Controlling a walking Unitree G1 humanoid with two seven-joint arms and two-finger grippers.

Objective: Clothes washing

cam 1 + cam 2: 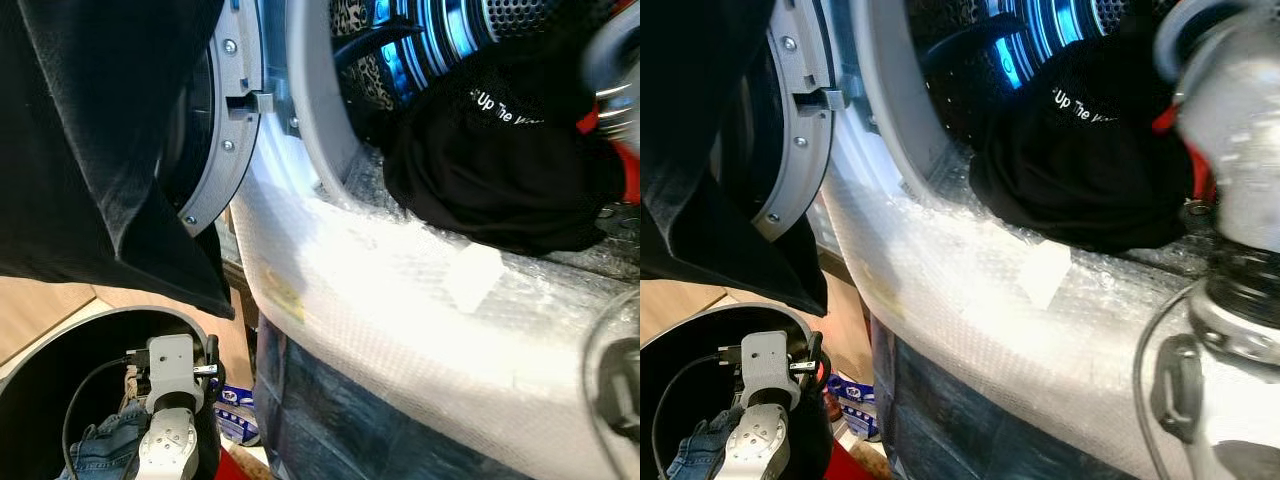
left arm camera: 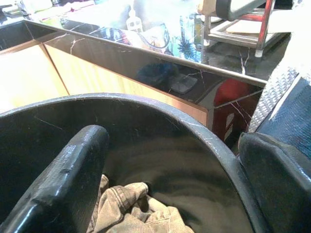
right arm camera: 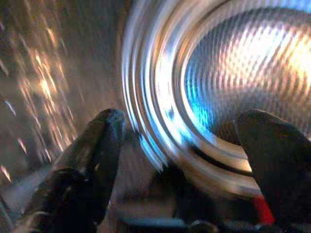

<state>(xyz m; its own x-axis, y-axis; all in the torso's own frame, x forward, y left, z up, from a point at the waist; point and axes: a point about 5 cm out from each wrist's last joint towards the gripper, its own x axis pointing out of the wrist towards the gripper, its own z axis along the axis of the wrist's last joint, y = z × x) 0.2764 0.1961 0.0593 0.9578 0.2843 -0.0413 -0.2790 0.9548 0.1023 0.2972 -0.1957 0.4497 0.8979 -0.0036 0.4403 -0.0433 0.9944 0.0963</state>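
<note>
A black garment with white lettering [image 1: 500, 170] lies bunched on the lower lip of the washing machine's opening, half inside the blue-lit drum [image 1: 440, 40]. My right arm [image 1: 1230, 130] reaches in beside it. The right gripper [image 3: 184, 145] is open, nothing between its fingers, facing the blurred drum wall. The drum's perforated metal wall shows deeper inside. Low on the left, my left gripper [image 2: 170, 165] hangs open over the black laundry basket [image 1: 60, 340], which holds a beige garment [image 2: 131, 208] and jeans [image 1: 100, 445].
The round washer door [image 1: 215, 130] stands open at the left, with a black cloth [image 1: 90, 130] draped over it. Bubble wrap [image 1: 400, 300] covers the machine's front. A blue-and-white packet [image 1: 235, 410] lies on the floor between basket and machine. A dark marble ledge [image 2: 146, 53] runs behind the basket.
</note>
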